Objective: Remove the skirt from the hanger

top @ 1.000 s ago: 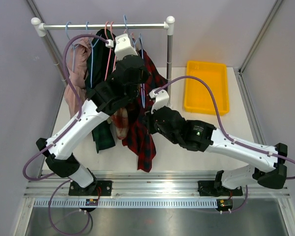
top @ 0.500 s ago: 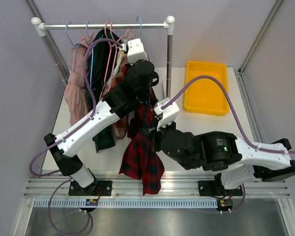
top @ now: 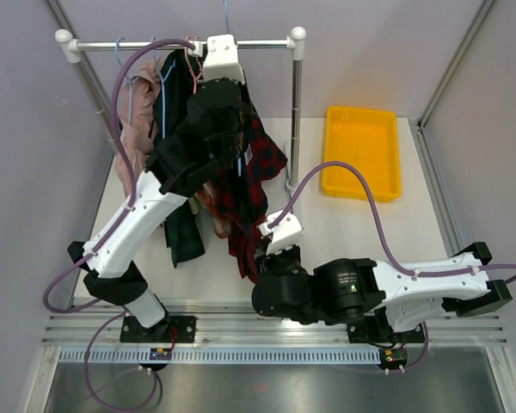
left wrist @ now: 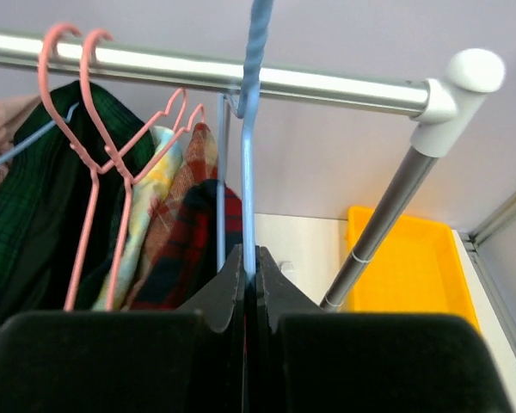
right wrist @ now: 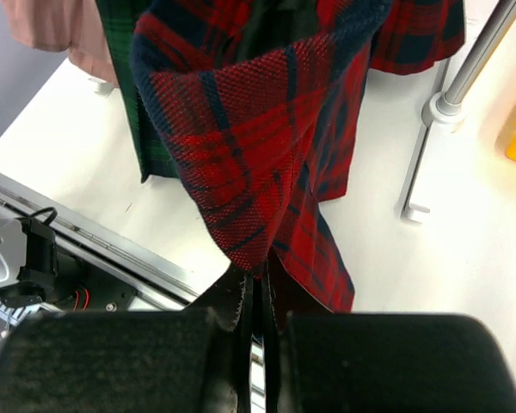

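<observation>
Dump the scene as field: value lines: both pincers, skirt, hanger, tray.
left pincer: shut on blue hanger stem, up by the rail
right pincer: shut on lower edge of red plaid skirt
skirt state: drapes from under the left pincer down to the right pincer; appears not yet off the hanger
tray: yellow, right of the rack

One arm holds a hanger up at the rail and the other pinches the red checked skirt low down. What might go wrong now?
1. The right gripper pinches only the bottom edge of the red skirt; a pull may slip the cloth free.
2. The left gripper clamps just the thin wire of the blue hanger, which might twist or slide.
3. The pink hangers hang close beside; their clothes could get dragged.
</observation>
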`<state>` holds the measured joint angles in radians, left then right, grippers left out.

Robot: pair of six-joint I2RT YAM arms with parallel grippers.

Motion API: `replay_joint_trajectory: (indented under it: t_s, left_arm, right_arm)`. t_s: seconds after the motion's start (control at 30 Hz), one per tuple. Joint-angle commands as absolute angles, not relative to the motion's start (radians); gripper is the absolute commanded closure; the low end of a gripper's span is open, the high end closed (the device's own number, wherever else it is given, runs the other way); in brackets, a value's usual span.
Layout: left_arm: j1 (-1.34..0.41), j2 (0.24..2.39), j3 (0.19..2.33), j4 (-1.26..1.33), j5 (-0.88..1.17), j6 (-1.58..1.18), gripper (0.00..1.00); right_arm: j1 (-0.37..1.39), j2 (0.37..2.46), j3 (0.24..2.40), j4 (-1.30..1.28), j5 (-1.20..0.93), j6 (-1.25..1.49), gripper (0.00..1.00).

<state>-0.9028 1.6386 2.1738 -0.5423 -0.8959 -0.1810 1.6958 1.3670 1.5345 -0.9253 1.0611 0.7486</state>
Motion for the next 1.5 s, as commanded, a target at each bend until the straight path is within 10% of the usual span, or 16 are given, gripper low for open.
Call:
replay_joint_trajectory:
  t_s: [0.0,0.7,1.03,1.47]
  left_arm:
    - [-0.862,1.598,2.322,-0.587,-0.821,-0.158,1.00]
    - [-1.173,1.275,1.977,-1.285,-0.250,-0.679,1.00]
    - [-1.362,1.214,1.950,-1.548,-0.294,-0.902,1.00]
    - [-1.384,0.988,1.684,-1.230,-0.066,-0.734,1.00]
  right_arm:
    - [1.755,1.321,1.519,-0.882,1.054,0.815,1.00]
    - [0.941,1.348,1.396,-0.563,0.609,0.344,1.00]
    - [0.715,1.370,1.347,-0.572,0.594,0.383,1.00]
    - [0.270,1.331,1.647,-0.709,0.480,0.290,1.00]
